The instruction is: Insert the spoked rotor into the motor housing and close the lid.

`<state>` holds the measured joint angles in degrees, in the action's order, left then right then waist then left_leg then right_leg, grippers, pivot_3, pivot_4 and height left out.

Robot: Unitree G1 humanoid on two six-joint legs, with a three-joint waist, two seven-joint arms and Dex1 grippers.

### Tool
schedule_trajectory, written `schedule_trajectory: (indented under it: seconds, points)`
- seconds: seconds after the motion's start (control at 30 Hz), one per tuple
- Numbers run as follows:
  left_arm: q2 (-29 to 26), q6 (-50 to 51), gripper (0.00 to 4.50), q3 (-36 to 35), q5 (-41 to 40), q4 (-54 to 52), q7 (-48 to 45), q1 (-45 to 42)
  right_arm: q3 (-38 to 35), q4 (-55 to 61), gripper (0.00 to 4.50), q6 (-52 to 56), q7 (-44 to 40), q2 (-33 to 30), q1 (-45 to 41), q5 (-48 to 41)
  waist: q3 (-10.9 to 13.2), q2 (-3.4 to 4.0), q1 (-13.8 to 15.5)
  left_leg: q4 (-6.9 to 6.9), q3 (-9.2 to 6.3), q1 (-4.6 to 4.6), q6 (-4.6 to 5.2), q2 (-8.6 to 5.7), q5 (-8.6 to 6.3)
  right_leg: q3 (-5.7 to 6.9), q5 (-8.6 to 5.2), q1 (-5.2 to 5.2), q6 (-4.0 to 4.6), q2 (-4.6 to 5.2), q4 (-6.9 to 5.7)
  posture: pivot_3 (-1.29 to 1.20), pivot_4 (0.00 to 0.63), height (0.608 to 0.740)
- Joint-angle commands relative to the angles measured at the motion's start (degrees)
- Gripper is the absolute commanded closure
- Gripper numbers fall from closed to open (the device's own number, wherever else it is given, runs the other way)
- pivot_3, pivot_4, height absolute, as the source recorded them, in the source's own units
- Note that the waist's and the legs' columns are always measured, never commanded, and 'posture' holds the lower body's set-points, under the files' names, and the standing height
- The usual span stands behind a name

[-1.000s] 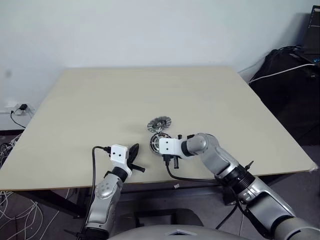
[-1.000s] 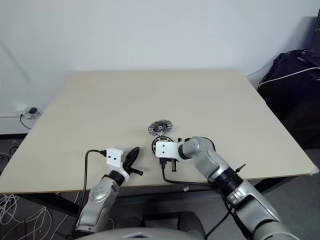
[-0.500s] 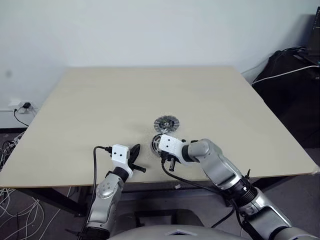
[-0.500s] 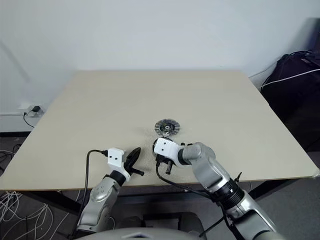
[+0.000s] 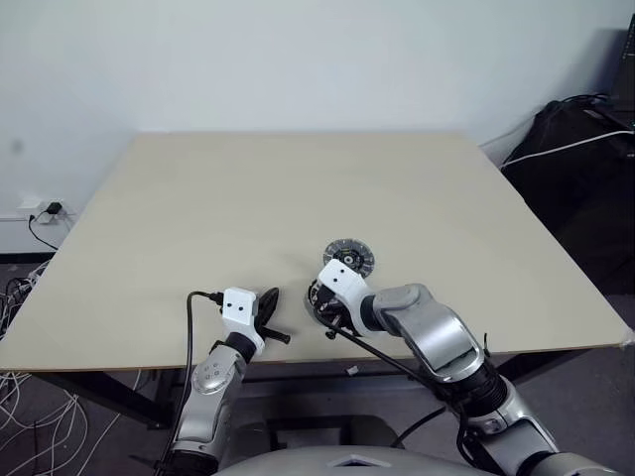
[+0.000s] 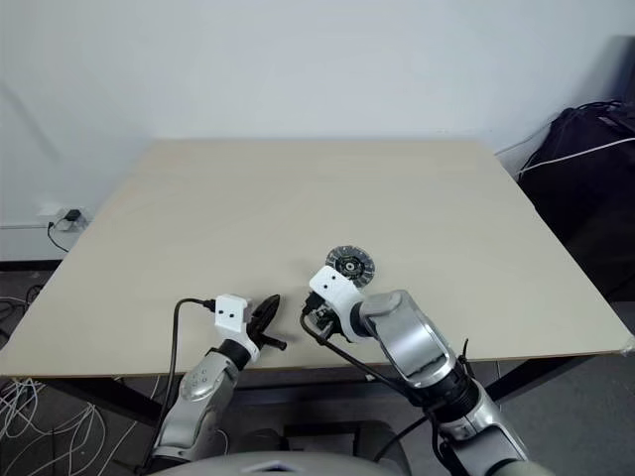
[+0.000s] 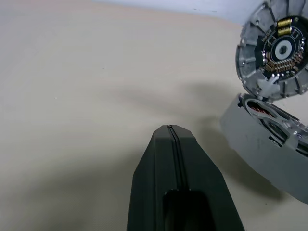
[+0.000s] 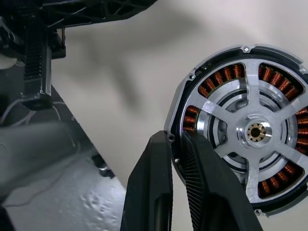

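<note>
right tool: the right tool (image 8: 175,144) is clamped on the rim of the motor housing (image 8: 240,130), one finger outside the wall and one inside against the windings; the housing is tipped up off the tabletop (image 5: 248,198) near its near edge.
left tool: the left tool (image 7: 172,132) has its fingers pressed together, empty, hovering over the tabletop just left of the housing.
spoked rotor: the spoked rotor (image 8: 254,131) appears to sit already inside the copper windings, hub at the centre; my judgement is that insertion is done or nearly so.
lid: the lid (image 5: 348,258) is tilted up off the tabletop just beyond the housing, dark centre and ribbed rim facing up, with nothing gripping it.
risk, slip: the pinch is on a thin edge only, so the tilted housing could pivot or drop out and land badly near the table's edge.
risk, rotor: with the housing tipped, a loosely seated rotor might slide out or cock in its bore.
risk, windings: the inner finger bears close to the copper wire and could scrape it if the hold shifts.
risk, lid: closing onto a housing that is not lying flat would likely seat the lid crooked.
</note>
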<state>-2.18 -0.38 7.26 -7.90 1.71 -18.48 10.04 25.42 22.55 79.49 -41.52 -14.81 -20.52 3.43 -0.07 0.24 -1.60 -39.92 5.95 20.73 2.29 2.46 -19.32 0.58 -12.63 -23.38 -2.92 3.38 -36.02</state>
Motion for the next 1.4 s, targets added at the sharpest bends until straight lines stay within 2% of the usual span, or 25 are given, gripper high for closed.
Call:
schedule_trajectory:
  seconds: [0.03,0.37,0.7,1.13,1.17,1.2,1.4]
  points:
    - [0.54,-0.34,4.50,-0.03,-0.69,-0.86,-0.03,-0.74,-4.00,1.81,4.37,1.89,4.01,1.84,-2.70,-1.88,0.00,0.00,-0.01,0.00,0.00,0.00,0.00,0.00,0.00,0.00,0.00,0.00,0.00,0.00,0.00,0.00,0.000,0.740]
    - [0.45,-0.32,4.50,-0.05,-0.70,-0.92,-0.14,-0.67,-6.98,-2.63,4.37,3.70,11.57,6.29,-3.58,-6.81,0.00,0.00,-0.35,0.00,-0.01,0.06,0.00,-0.01,0.00,0.04,0.03,-0.01,-0.05,0.00,0.01,0.00,0.000,0.740]
    - [0.48,-0.22,4.50,-0.22,-0.72,-0.95,0.06,-0.53,-7.27,0.35,4.37,7.97,14.04,6.16,-3.96,-13.03,0.00,0.00,-0.50,0.00,-0.06,0.10,0.00,0.00,0.00,0.06,0.03,-0.04,-0.06,0.00,0.01,0.00,0.000,0.740]
    - [0.30,-0.15,4.50,0.16,-0.38,-1.04,-0.24,-0.47,-7.44,-6.50,4.37,1.62,18.98,9.58,-4.56,-15.19,0.00,0.00,-0.62,0.00,-0.06,0.09,0.00,0.00,0.00,0.06,0.03,-0.04,-0.06,0.00,0.01,0.00,0.000,0.740]
    - [0.30,-0.14,4.50,0.16,-0.37,-1.05,-0.22,-0.46,-7.42,-6.99,3.68,1.25,19.19,9.85,-4.69,-15.30,0.00,0.00,-0.64,0.00,-0.05,0.09,0.00,0.00,0.00,0.05,0.03,-0.03,-0.06,0.00,0.01,0.00,0.000,0.740]
    - [0.29,-0.14,4.50,0.18,-0.34,-1.09,-0.22,-0.43,-7.44,-7.53,3.50,0.90,19.43,10.21,-4.75,-15.46,0.00,0.00,-0.63,0.00,-0.05,0.09,0.00,0.00,0.00,0.05,0.04,-0.03,-0.07,0.00,0.01,0.00,0.000,0.740]
    - [0.26,0.01,4.50,0.15,-0.40,-1.32,-0.17,-0.22,-7.02,-6.94,1.64,-0.16,19.36,10.79,-4.75,-17.33,-0.01,-0.01,-0.54,0.00,-0.06,0.10,0.01,0.00,0.00,0.06,0.04,-0.02,-0.07,0.00,0.02,0.00,0.000,0.740]
